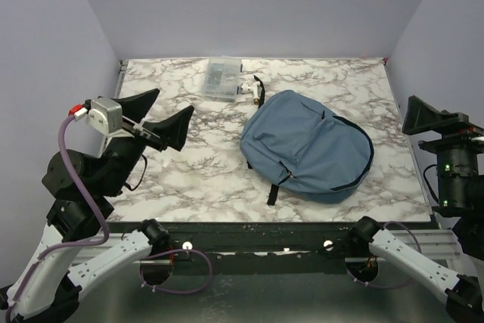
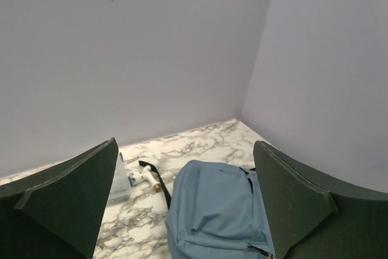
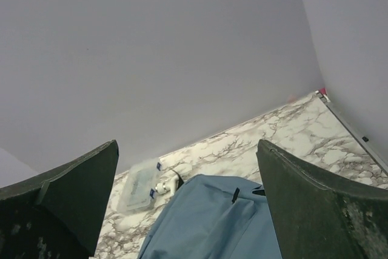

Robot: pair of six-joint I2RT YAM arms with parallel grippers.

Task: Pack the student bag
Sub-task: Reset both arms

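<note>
The student bag (image 1: pixel 306 145) is a dusty-blue backpack lying flat right of the table's middle, its zip looking closed and black straps poking out at its top and near side. It also shows in the left wrist view (image 2: pixel 212 210) and the right wrist view (image 3: pixel 212 222). My left gripper (image 1: pixel 174 100) is open and empty, raised over the left part of the table and pointing towards the bag; its jaws are wide apart (image 2: pixel 185 150). My right gripper (image 1: pixel 423 117) is open and empty, raised at the right edge, apart from the bag (image 3: pixel 187 150).
A small clear plastic box (image 1: pixel 223 77) lies at the back of the marble table (image 1: pixel 189 164), with a small white object (image 1: pixel 248 90) beside it by the bag's top strap. Both show in the left wrist view, box (image 2: pixel 119 180) and white object (image 2: pixel 144 177). Grey walls enclose three sides.
</note>
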